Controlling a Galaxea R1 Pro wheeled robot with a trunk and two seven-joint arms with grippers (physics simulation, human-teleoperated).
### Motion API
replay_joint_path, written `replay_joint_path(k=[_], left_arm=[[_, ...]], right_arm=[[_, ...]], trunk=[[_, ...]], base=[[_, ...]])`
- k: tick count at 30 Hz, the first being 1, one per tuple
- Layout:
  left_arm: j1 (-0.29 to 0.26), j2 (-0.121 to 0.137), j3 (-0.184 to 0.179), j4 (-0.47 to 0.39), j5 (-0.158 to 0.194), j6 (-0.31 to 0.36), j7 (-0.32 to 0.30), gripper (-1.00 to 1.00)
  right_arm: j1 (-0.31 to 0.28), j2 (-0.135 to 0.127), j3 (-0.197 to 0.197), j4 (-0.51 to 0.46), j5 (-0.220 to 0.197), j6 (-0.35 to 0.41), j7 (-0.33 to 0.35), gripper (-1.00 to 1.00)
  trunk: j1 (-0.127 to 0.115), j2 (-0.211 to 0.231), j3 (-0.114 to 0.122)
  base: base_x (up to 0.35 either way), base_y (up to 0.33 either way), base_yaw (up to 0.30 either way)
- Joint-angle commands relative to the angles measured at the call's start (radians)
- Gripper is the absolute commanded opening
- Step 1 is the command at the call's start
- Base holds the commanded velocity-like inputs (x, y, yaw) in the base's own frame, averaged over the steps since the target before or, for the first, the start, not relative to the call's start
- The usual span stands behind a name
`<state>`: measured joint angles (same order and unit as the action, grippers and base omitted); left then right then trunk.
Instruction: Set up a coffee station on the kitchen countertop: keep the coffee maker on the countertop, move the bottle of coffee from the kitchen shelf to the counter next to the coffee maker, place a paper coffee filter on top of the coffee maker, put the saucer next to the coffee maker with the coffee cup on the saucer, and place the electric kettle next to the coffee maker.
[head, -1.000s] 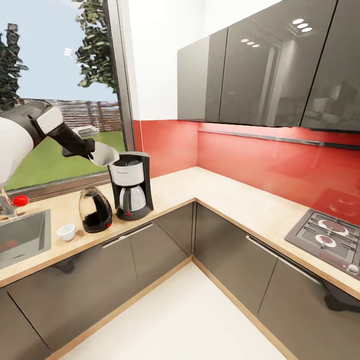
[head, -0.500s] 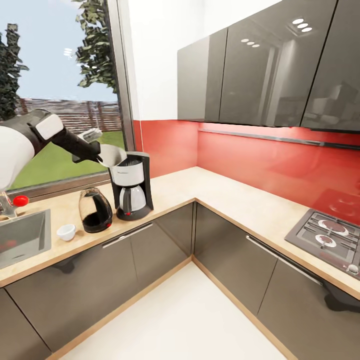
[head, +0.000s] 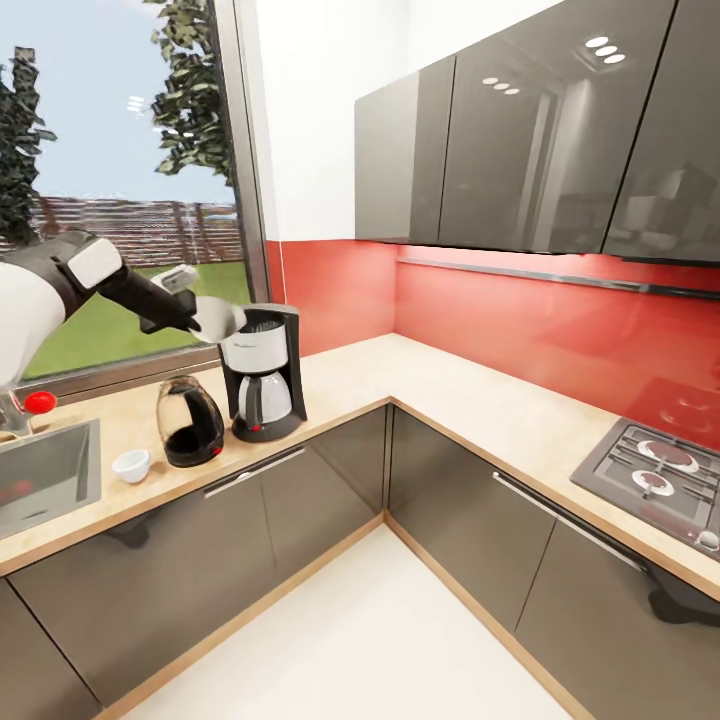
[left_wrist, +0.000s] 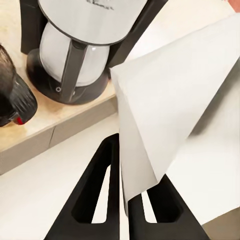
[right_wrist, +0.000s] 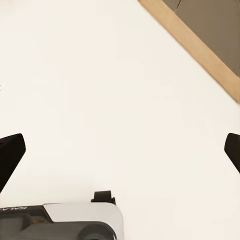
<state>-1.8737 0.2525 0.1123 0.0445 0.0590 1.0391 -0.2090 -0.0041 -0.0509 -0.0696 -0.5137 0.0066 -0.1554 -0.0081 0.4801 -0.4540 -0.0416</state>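
My left gripper (head: 188, 318) is shut on the paper coffee filter (head: 218, 317), a white cone held just left of the coffee maker's (head: 262, 372) top rim. In the left wrist view the filter (left_wrist: 175, 115) is pinched between the black fingers (left_wrist: 97, 190), to the right of the coffee maker (left_wrist: 85, 45). The electric kettle (head: 190, 420) stands left of the machine on the kitchen countertop (head: 450, 400). The white coffee cup (head: 132, 464) sits left of the kettle. My right gripper (right_wrist: 120, 150) is open over the pale floor. The bottle of coffee and the saucer are out of view.
A steel sink (head: 45, 475) with a red-knobbed tap (head: 38, 402) is set into the counter at the left. A hob (head: 655, 470) lies at the right. Glossy wall cabinets (head: 520, 130) hang above, and a window (head: 120, 180) is behind the left arm.
My left gripper has carried the filter a little to the right, closer to the coffee maker's top. Kettle, cup and machine have not moved.
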Motion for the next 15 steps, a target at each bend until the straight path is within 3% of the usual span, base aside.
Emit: replay_joint_path(k=[1, 15], left_arm=[[0.000, 0.000, 0.006, 0.002, 0.000, 0.002, 0.003, -1.00], [0.002, 0.027, 0.018, -0.003, -0.006, 0.004, 0.003, -1.00]], right_arm=[[0.000, -0.003, -0.001, 0.000, 0.000, -0.002, -0.001, 1.00], [-0.001, -0.009, -0.001, 0.000, 0.000, -0.003, -0.001, 1.00]], trunk=[[0.001, -0.002, -0.002], [0.001, -0.002, -0.002]], base=[[0.000, 0.000, 0.000], [0.000, 0.000, 0.000]])
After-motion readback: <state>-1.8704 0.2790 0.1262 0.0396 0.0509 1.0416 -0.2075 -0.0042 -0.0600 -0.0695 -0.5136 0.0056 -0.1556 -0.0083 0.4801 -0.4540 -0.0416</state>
